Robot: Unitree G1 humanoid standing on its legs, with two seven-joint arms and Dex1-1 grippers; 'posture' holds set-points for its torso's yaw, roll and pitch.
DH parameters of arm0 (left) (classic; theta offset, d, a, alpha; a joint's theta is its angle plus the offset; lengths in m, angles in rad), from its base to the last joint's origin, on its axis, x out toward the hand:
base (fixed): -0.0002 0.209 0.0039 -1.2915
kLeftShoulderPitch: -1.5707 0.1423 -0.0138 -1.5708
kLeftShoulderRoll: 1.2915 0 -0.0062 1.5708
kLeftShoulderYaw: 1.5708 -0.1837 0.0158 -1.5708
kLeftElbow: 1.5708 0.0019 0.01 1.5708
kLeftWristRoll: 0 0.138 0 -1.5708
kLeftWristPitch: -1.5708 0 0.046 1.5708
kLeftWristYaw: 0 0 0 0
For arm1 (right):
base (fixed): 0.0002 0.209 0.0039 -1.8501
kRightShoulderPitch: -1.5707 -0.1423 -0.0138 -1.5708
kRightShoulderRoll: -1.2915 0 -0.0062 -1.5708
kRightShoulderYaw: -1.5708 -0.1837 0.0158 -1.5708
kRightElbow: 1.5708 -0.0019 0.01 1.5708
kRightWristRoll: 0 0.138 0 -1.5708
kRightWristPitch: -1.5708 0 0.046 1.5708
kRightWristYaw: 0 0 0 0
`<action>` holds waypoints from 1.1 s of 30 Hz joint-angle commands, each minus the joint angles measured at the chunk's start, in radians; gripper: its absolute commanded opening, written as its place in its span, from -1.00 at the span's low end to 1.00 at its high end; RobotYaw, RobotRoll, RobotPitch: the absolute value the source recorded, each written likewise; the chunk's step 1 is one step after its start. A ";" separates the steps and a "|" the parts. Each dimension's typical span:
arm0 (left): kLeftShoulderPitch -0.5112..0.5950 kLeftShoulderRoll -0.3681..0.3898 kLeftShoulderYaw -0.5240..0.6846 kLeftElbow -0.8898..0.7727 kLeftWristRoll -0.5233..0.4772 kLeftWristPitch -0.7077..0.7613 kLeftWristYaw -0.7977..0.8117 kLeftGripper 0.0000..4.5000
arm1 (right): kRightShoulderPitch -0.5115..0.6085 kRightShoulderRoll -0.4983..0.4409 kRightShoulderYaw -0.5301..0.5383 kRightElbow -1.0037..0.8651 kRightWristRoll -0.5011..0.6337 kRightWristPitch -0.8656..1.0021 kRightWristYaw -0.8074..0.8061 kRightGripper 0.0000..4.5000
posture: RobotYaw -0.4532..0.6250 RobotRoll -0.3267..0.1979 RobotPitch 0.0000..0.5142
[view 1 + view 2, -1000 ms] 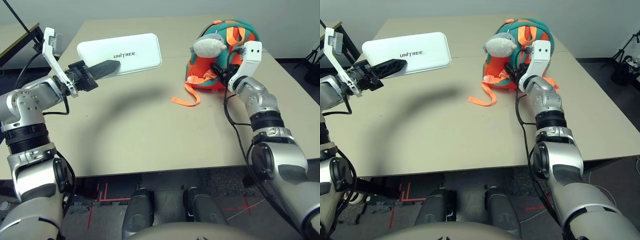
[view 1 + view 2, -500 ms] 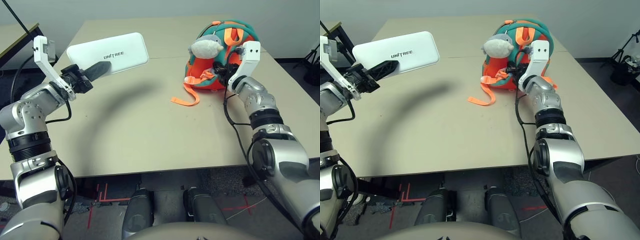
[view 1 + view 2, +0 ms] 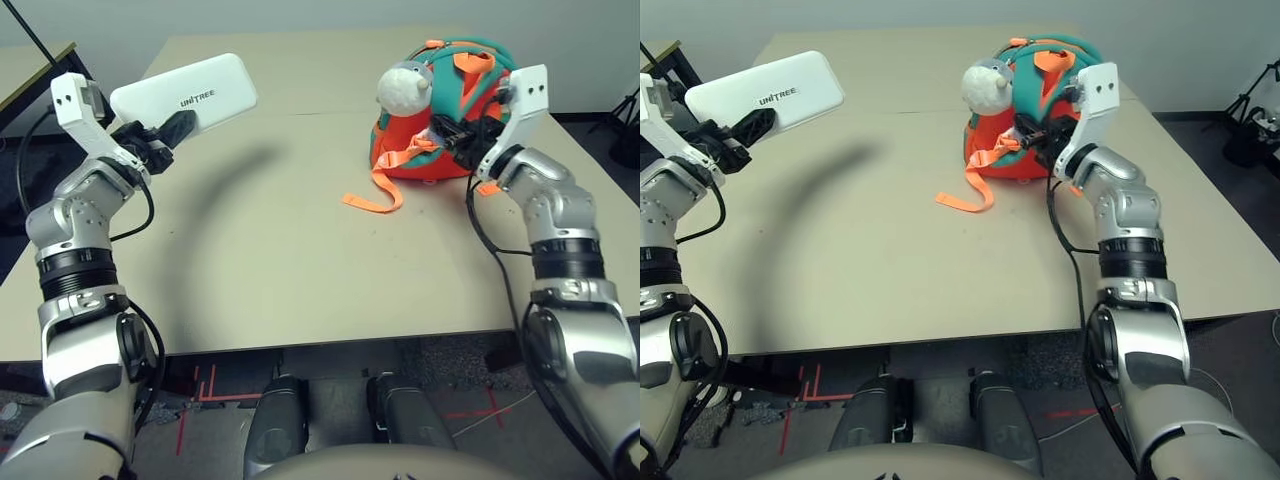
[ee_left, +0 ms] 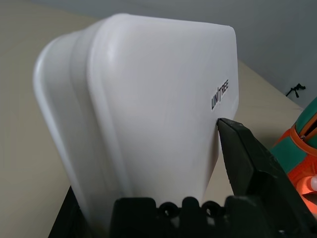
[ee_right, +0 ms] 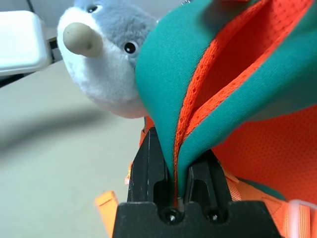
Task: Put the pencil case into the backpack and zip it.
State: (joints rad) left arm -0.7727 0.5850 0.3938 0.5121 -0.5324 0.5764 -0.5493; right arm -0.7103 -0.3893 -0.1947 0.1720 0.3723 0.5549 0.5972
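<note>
While the right gripper (image 5: 177, 186) is pinching the backpack (image 3: 470, 120) flap, the left gripper (image 3: 172, 128) is clamping the pencil case (image 3: 185, 93) aloft; insertion, zipping pending

white rounded rectangular hard-plastic pencil case (image 4: 148, 99): smooth, faint satin sheen, black printed lettering
small orange-and-teal fabric backpack (image 3: 470, 90): matt cloth; teal panel smooth-woven, orange lining open mesh in right wrist view
grey-white plush toy (image 5: 99, 64): fuzzy pile, glossy bead eyes, matt tan nose
loose orange strap (image 3: 372, 195): flat woven webbing, matt
beige flat counter (image 3: 300, 250): smooth, matt laminate look
left hand (image 4: 233, 163): black plastic fingers, matt, slightly grainy
right hand (image 5: 176, 176): black matt plastic
forearms: silver, satin metal look
</note>
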 commanded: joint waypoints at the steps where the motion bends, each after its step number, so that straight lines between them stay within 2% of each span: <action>1: -0.034 -0.005 -0.017 0.029 0.015 -0.034 -0.023 0.45 | 0.011 -0.011 -0.015 -0.200 0.078 0.080 -0.016 -0.94 | -0.41 0.25 -0.72; 7: -0.064 -0.004 -0.039 0.062 0.028 -0.050 -0.047 0.45 | 0.074 -0.037 -0.031 -0.457 0.196 0.281 -0.050 -0.94 | -0.46 0.25 -0.70; 13: -0.070 0.010 -0.055 0.031 0.026 -0.035 -0.100 0.45 | 0.145 -0.048 -0.041 -0.607 0.329 0.426 -0.075 -0.94 | -0.47 0.25 -0.71; 19: -0.018 0.087 -0.110 -0.117 -0.009 0.065 -0.261 0.45 | 0.196 -0.060 -0.029 -0.628 0.397 0.471 -0.075 -0.94 | -0.46 0.25 -0.72; 27: 0.017 0.198 -0.128 -0.293 -0.084 0.226 -0.411 0.45 | 0.255 -0.140 0.012 -0.599 0.413 0.465 -0.013 -0.94 | -0.42 0.25 -0.73; 33: 0.003 0.240 -0.154 -0.312 -0.084 0.247 -0.478 0.45 | 0.260 -0.156 0.032 -0.572 0.401 0.439 0.007 -0.94 | -0.40 0.25 -0.75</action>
State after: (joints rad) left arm -0.7582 0.8080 0.2519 0.2190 -0.6034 0.8186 -1.0016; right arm -0.4535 -0.5385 -0.1756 -0.3991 0.7647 1.0056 0.5821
